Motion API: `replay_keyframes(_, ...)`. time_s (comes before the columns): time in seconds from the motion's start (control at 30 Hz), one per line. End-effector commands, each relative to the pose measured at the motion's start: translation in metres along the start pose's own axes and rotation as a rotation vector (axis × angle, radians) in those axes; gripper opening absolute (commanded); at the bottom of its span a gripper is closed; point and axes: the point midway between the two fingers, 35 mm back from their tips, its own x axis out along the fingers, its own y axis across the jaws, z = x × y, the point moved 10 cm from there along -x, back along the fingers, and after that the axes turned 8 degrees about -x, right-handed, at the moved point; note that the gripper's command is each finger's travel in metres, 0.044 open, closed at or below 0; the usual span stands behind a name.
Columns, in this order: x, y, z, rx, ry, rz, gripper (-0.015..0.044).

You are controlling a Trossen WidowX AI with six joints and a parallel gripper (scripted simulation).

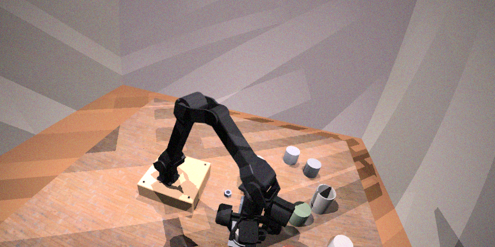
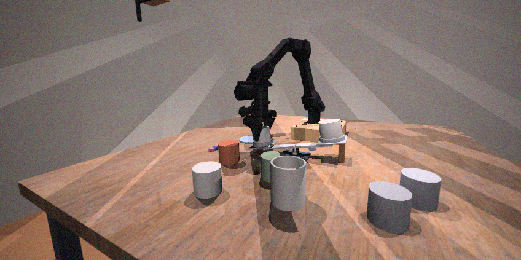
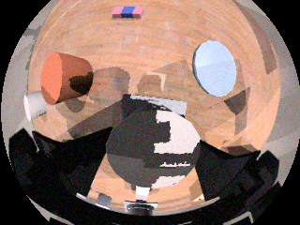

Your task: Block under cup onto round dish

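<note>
While the orange cylinder (image 2: 228, 153) (image 3: 66, 78) stands at the left, the open gripper (image 2: 263, 136) (image 3: 152, 135) straddles one cup (image 2: 262, 137) (image 3: 141, 155) on the low end of the balance (image 2: 289, 146); further right, the other cup (image 2: 330, 130) sits on the raised end.

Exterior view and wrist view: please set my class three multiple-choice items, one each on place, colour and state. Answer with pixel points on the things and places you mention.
1. In the exterior view, where is the wooden post?
A) under the balance's left end
B) under its right end
C) beside the orange cylinder

2. What colour is the round dish?
A) green
B) red
C) pale blue

3. How is the tool?
A) open, around a cup
B) shut, beside the dish
C) shut on a block

1 B: the wooden post (image 2: 341, 153) stands below the balance's (image 1: 241, 202) (image 2: 285, 146) (image 3: 142, 193) right end.
2 C: the round dish (image 2: 245, 139) (image 3: 215, 68) looks pale blue.
3 A: the tool's (image 1: 241, 236) (image 2: 262, 134) (image 3: 155, 152) spread fingers flank a cup (image 1: 237, 233) (image 2: 264, 136) (image 3: 180, 133).
</note>
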Motion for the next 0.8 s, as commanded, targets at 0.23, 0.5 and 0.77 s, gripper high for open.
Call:
replay_keyframes(0.23, 0.004, 0.000, 0.000, 0.003, -0.002, -0.006, 0.0302)
replay_keyframes(0.5, -0.002, 0.001, 0.001, 0.003, -0.002, -0.006, 0.0092)
replay_keyframes(0.77, -0.011, 0.003, 0.002, 0.003, -0.002, -0.006, 0.0000)
